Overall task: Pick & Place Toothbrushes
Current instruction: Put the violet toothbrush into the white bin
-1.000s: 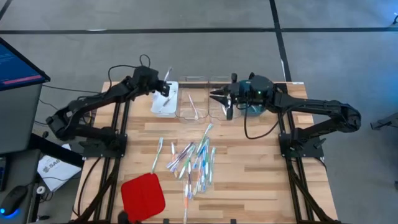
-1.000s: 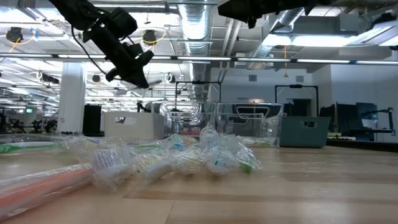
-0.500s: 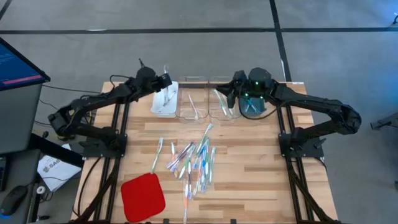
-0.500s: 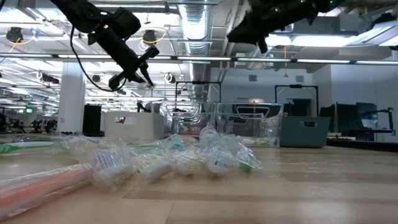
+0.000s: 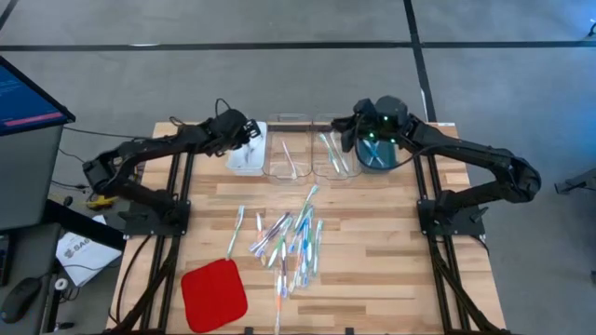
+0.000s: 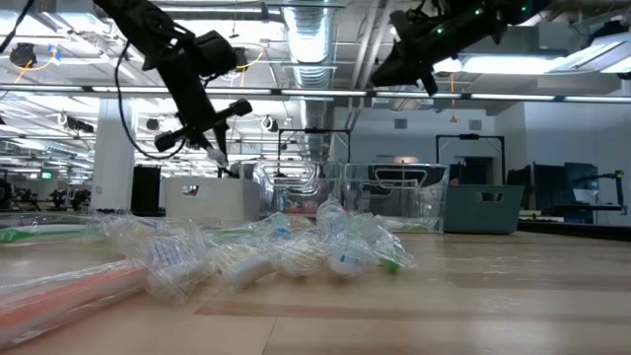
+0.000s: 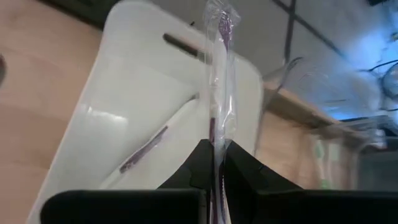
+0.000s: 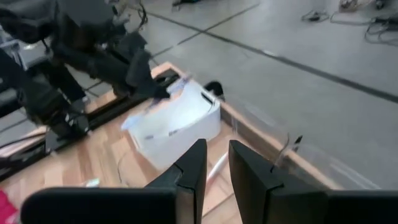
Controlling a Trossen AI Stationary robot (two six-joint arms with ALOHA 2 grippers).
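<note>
Grey floor surrounds a wooden slatted table (image 5: 372, 270). High view: a loose pile of wrapped toothbrushes (image 5: 289, 237) lies mid-table, a red pad (image 5: 213, 292) at the near left. At the far edge stand a white tray (image 5: 248, 149) and two clear trays (image 5: 303, 156), with brushes already in them. The left gripper (image 5: 244, 131) is over the white tray; the right gripper (image 5: 358, 133) is at the right-hand clear tray.

Low view: the pile fills the foreground; both arms hang well above the table.

Left wrist view: the left fingers (image 7: 198, 163) are pressed together, pinching one wrapped toothbrush (image 7: 219, 68) upright above the white tray, where a purple-accented brush (image 7: 144, 149) already lies.

Right wrist view: the right fingers (image 8: 189, 169) stand slightly apart with nothing visible between them.

Risk, as judged: the pinch is on one end of a slick wrapper, so the brush could swing or slip and land across the rim or outside the tray if let go while tilted.
</note>
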